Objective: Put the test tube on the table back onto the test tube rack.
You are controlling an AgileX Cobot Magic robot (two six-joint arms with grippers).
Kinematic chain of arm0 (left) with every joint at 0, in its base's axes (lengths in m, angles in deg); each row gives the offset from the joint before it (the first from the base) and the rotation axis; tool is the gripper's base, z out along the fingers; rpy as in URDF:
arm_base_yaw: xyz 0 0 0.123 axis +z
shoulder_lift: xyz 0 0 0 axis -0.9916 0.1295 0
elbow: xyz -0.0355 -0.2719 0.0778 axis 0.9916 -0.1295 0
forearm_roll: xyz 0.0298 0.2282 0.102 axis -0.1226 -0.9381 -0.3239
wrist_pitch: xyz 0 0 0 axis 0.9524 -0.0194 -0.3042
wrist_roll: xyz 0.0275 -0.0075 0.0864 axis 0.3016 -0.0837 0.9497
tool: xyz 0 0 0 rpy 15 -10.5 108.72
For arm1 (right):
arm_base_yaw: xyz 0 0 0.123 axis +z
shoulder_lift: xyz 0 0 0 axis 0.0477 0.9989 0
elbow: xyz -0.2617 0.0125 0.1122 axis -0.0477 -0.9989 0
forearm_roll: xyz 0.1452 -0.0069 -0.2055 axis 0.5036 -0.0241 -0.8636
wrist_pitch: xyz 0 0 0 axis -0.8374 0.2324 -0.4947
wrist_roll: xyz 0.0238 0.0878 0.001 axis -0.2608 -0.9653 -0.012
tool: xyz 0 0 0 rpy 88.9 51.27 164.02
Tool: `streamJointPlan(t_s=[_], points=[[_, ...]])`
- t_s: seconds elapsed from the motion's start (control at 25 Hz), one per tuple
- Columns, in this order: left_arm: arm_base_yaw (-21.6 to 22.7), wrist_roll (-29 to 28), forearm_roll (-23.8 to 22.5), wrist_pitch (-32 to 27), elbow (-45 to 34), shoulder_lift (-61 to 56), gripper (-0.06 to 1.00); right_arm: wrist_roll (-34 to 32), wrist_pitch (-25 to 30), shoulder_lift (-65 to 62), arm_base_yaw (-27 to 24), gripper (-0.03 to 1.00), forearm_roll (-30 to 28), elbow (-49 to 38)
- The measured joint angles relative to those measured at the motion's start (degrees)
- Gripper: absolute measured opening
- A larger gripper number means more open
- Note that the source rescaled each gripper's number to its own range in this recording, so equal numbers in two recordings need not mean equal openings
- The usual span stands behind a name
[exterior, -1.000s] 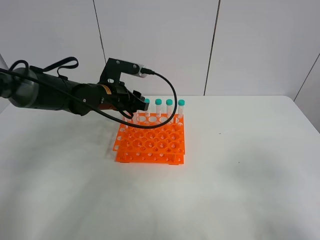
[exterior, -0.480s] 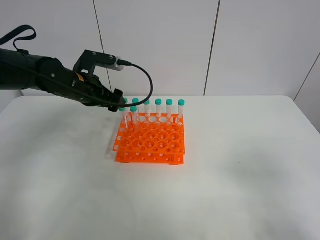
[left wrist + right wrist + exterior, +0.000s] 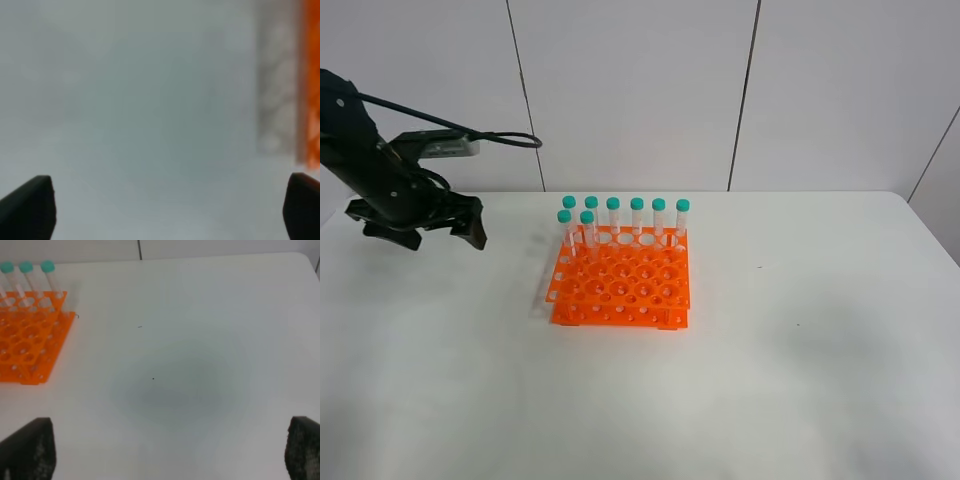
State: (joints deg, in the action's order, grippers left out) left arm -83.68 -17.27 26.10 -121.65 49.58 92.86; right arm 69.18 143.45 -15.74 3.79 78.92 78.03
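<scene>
Seen from the high camera: a white table (image 3: pixel 800 380) with a bright orange test tube rack (image 3: pixel 623 282) standing near its middle. Eight clear test tubes with teal caps upright in the rack: six in the back row, two more (image 3: pixel 576 232) one row forward at the end of the rack nearest the left gripper. No tube lying loose on the tabletop anywhere in view; which of the eight identical tubes is the task's own test tube cannot be told.

Left gripper (image 3: pixel 418 228) black, held above the table's far left corner, well apart from the rack, which sits off to its side toward the table's centre. Jaws spread wide, nothing between them. Left wrist view blurred: two dark fingertips (image 3: pixel 27 207) at the frame's lower corners, pale table between them, a strip of orange rack (image 3: pixel 311 85) at one edge.

Right gripper (image 3: pixel 160 450) outside the high view. In its own wrist view, two dark fingertips (image 3: pixel 25 450) far apart, empty, over bare table (image 3: pixel 180 365); rack corner (image 3: pixel 30 345) with three teal-capped tubes (image 3: pixel 27 277) ahead and to one side, well apart.
</scene>
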Motion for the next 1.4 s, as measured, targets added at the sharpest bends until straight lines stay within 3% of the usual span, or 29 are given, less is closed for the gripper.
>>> streamJointPlan(t_s=[0.32, 0.64, 1.08, 1.4], points=[[5.6, 0.0, -2.1, -12.0, 1.2, -1.4, 1.00, 0.0, 0.0, 0.0, 0.0, 1.00, 0.0, 0.0], [5.7, -1.6, -3.2, -12.9, -8.5, -13.9, 1.00, 0.0, 0.0, 0.0, 0.0, 1.00, 0.0, 0.0], [5.7, -1.7, -3.3, -13.6, -33.3, -54.3, 1.00, 0.0, 0.0, 0.0, 0.0, 1.00, 0.0, 0.0], [5.7, -1.7, -3.7, -13.7, -42.9, -80.3, 1.00, 0.0, 0.0, 0.0, 0.0, 1.00, 0.0, 0.0]])
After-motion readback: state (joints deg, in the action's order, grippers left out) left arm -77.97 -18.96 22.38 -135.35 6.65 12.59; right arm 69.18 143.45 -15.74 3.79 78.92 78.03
